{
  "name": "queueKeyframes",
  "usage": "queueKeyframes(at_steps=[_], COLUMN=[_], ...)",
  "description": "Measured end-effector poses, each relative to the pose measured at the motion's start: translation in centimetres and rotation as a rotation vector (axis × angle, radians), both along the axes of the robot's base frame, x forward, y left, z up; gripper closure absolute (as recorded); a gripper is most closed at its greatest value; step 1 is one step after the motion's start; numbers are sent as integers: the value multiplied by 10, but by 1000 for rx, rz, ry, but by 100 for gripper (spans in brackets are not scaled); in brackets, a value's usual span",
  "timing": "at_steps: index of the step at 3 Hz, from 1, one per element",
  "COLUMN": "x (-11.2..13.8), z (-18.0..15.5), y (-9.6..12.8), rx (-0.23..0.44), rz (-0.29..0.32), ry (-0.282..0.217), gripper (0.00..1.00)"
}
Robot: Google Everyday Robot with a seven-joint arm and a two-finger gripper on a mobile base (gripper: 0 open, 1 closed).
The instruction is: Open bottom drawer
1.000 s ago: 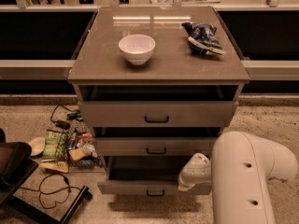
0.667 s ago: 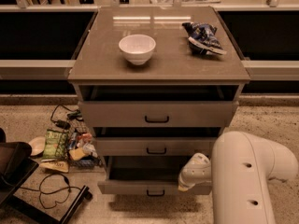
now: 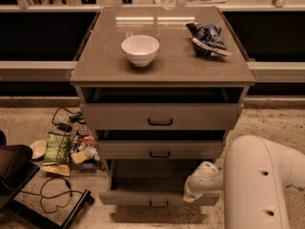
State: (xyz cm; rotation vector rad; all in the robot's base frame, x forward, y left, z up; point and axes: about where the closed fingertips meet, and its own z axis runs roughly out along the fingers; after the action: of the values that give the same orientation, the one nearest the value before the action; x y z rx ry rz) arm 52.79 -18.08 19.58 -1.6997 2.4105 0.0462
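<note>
The bottom drawer of the grey-beige cabinet stands pulled out, its plain tray showing and its small black bar handle at the front. The white arm reaches in from the lower right. Its gripper is at the drawer's right front corner, at the level of the drawer front's top edge. The middle drawer and top drawer above are also partly out.
A white bowl and a blue snack bag lie on the cabinet top. Snack packets, a plate and cables litter the floor at left. A dark chair base stands at lower left.
</note>
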Motion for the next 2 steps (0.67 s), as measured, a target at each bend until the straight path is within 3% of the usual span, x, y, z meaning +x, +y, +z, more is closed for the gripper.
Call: queueKeyframes(at_steps=[1, 2], x=[-34, -34], z=[2, 2], y=[-5, -4], rx=[17, 17], rz=[-24, -24], ry=[45, 45], gripper=[100, 100])
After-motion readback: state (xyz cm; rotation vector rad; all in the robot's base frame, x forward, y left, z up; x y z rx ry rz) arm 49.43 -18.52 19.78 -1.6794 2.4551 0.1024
